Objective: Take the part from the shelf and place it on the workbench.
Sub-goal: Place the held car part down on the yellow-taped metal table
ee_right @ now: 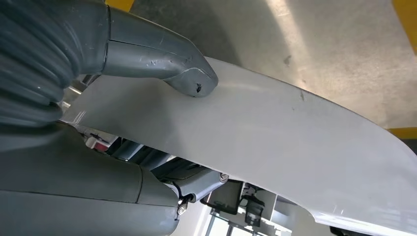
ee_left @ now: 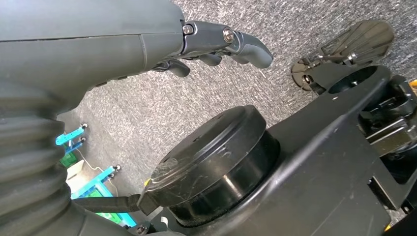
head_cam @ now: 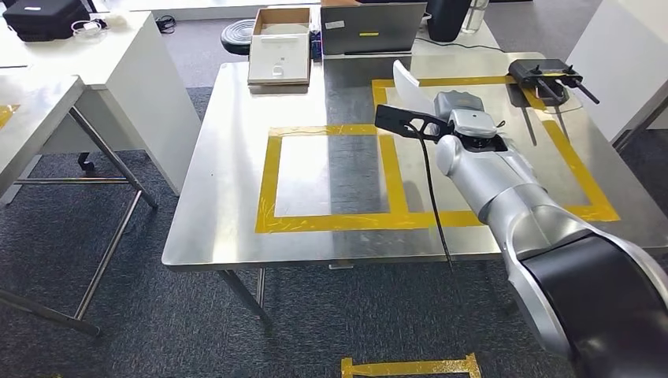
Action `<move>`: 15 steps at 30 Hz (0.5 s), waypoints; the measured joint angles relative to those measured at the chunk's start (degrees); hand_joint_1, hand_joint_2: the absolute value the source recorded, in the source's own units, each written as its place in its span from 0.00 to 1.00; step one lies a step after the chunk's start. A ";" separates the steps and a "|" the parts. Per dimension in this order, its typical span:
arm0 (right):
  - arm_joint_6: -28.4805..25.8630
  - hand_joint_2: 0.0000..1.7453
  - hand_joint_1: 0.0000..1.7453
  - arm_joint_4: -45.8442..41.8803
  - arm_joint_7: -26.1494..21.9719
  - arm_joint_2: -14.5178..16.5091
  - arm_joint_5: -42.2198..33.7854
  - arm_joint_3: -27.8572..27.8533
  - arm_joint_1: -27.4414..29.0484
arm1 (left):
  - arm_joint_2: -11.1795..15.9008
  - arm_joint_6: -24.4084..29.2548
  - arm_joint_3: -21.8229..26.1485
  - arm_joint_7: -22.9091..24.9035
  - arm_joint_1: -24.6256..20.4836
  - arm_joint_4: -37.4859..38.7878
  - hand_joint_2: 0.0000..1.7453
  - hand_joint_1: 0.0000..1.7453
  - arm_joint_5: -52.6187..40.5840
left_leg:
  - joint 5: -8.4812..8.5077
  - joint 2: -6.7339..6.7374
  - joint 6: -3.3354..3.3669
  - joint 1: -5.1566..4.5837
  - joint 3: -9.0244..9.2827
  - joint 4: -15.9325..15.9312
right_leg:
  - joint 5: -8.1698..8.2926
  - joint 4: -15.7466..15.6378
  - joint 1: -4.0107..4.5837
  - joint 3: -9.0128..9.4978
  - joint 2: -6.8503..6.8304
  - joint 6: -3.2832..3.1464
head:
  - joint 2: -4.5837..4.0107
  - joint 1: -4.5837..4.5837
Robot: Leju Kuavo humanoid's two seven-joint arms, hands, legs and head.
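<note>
I see a steel workbench [head_cam: 236, 197] marked with yellow tape rectangles [head_cam: 272, 181], bearing a cardboard box [head_cam: 280, 47], a laptop [head_cam: 370, 27] and a black part [head_cam: 543, 75] at its far edge.

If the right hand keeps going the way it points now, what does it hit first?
Probably bare tabletop inside the taped box. The right hand, holding the white part, points toward the table's far side; the black device sits off to the right. Depth is unclear.
</note>
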 joint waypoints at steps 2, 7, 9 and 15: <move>0.16 1.00 0.00 -0.01 0.06 0.03 0.15 0.00 0.00 | -0.03 0.01 0.00 -0.02 0.10 0.00 1.00 0.00 -0.08 | 0.00 -0.02 0.01 -0.03 0.00 0.02 | 0.00 -0.05 0.00 0.06 -0.01 0.01 | 0.00 0.00; 0.45 1.00 0.00 0.00 0.11 0.03 0.37 0.00 0.00 | -0.12 0.00 0.00 -0.42 0.19 0.00 1.00 0.00 -0.18 | -0.01 -0.03 0.02 -0.04 0.00 0.05 | 0.07 -0.26 -0.01 0.18 -0.04 0.12 | 0.00 0.00; 0.47 1.00 0.00 0.00 0.10 0.03 0.37 0.00 0.00 | -0.16 0.00 0.00 -0.40 0.21 0.01 1.00 0.00 -0.18 | -0.01 -0.03 0.03 -0.04 0.00 0.06 | 0.10 -0.31 -0.01 0.21 -0.04 0.15 | 0.00 0.00; 0.57 1.00 0.00 0.00 -0.26 0.01 0.21 0.00 0.07 | -0.20 0.00 0.04 0.13 0.48 0.03 1.00 0.00 -0.16 | -0.05 -0.03 0.08 -0.05 0.01 0.14 | 0.12 -0.35 -0.01 0.26 -0.03 0.19 | 0.00 0.00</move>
